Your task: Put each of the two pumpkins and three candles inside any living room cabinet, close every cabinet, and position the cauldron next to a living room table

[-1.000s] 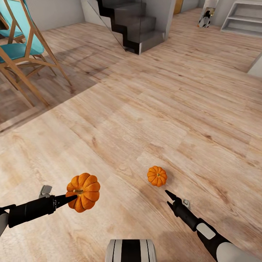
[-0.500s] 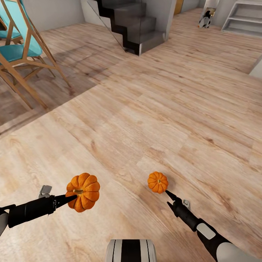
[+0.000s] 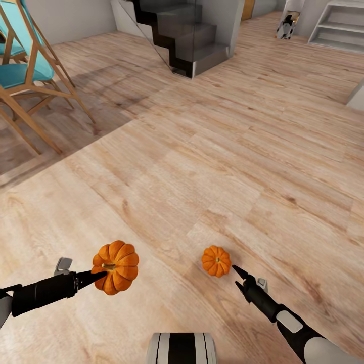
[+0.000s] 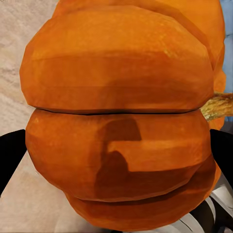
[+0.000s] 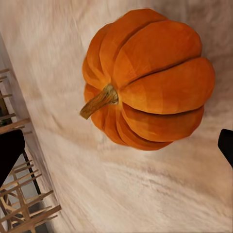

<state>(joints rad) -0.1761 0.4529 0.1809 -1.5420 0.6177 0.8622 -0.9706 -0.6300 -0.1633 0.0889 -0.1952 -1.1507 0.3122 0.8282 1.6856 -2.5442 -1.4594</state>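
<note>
Pumpkins are the only task things in sight: one pumpkin (image 3: 116,267) is clamped in the left end effector (image 3: 99,275), held off the wood floor (image 3: 212,151) low on the robot's left, its ribbed skin pressed close before the left wrist camera (image 4: 121,121) with a dark finger at either side. The second pumpkin (image 3: 216,260) sits on the floor just ahead of the right end effector (image 3: 235,275), whose fingers are spread apart and not touching it; the right wrist camera sees it from above (image 5: 148,80), stem pointing sideways. A wooden chair with teal cushions (image 3: 25,71) stands far left, dark stairs (image 3: 187,35) beyond.
</note>
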